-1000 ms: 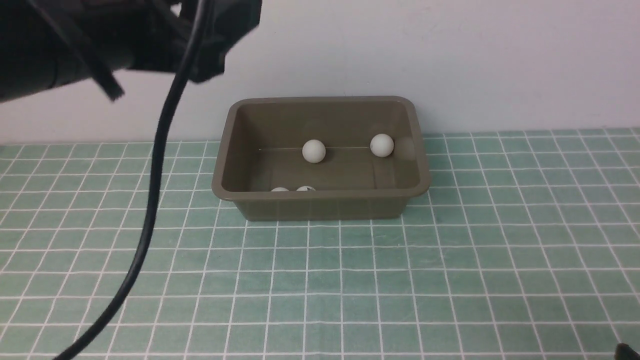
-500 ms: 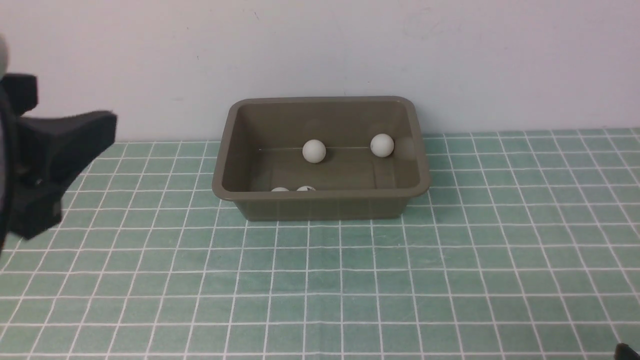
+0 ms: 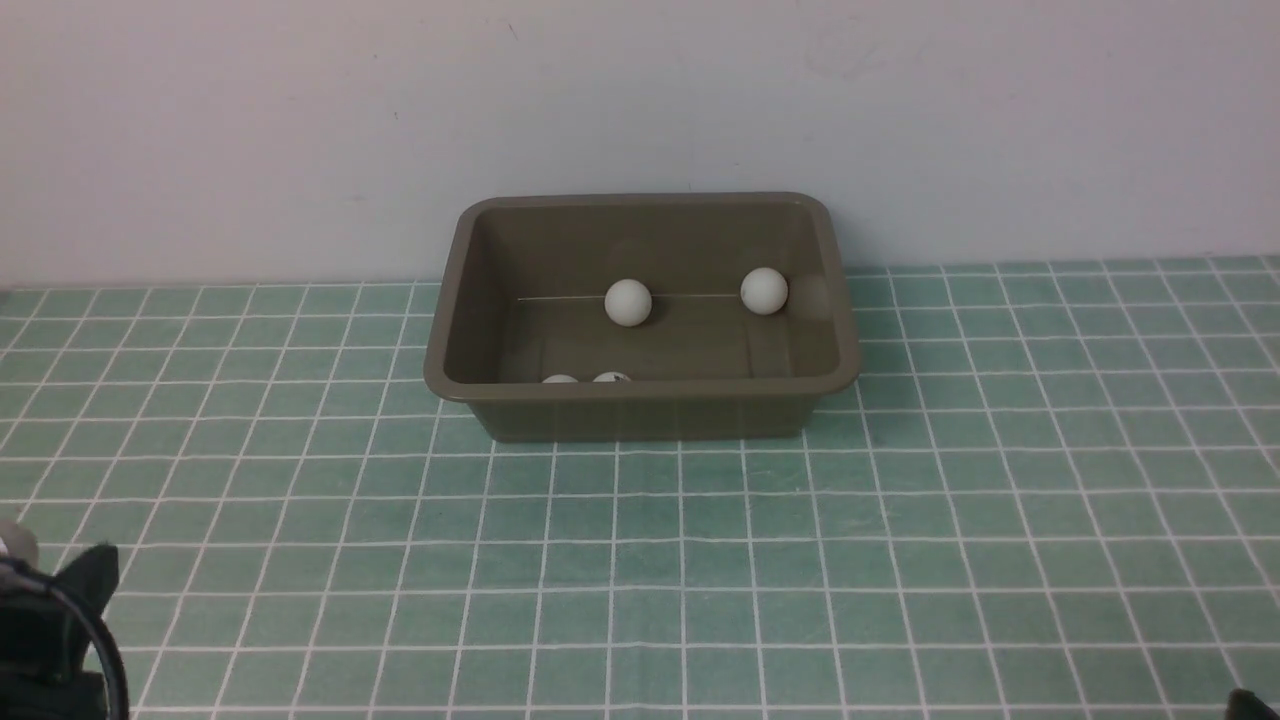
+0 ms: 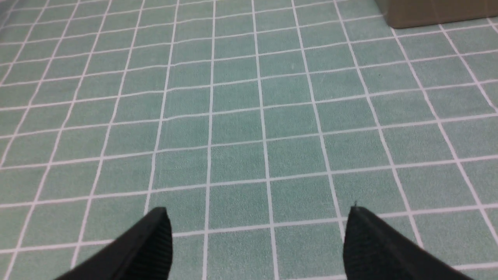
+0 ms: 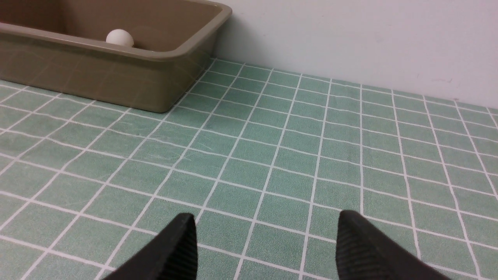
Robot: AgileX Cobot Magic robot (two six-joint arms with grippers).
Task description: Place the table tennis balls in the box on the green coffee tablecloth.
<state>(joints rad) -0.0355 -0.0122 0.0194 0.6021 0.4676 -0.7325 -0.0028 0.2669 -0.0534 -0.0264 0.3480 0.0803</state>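
Note:
The olive-brown box (image 3: 640,412) stands on the green coffee tablecloth (image 3: 700,560) near the back wall. Several white table tennis balls lie inside it: one (image 3: 628,302) mid-floor, one (image 3: 764,291) at the right, two more (image 3: 611,377) peeking over the near rim. My left gripper (image 4: 258,217) is open over bare cloth, well short of the box corner (image 4: 435,13). My right gripper (image 5: 264,221) is also open and empty, low over the cloth, with the box (image 5: 97,74) and a ball (image 5: 120,38) off to one side ahead.
A plain white wall (image 3: 900,120) rises directly behind the box. Part of my left arm (image 3: 50,630) fills the front view's lower left corner. A dark tip of the right arm (image 3: 1250,703) shows at the lower right corner.
My left arm has dropped from the upper left of the front view down to the lower left corner. The balls and the box have not moved.

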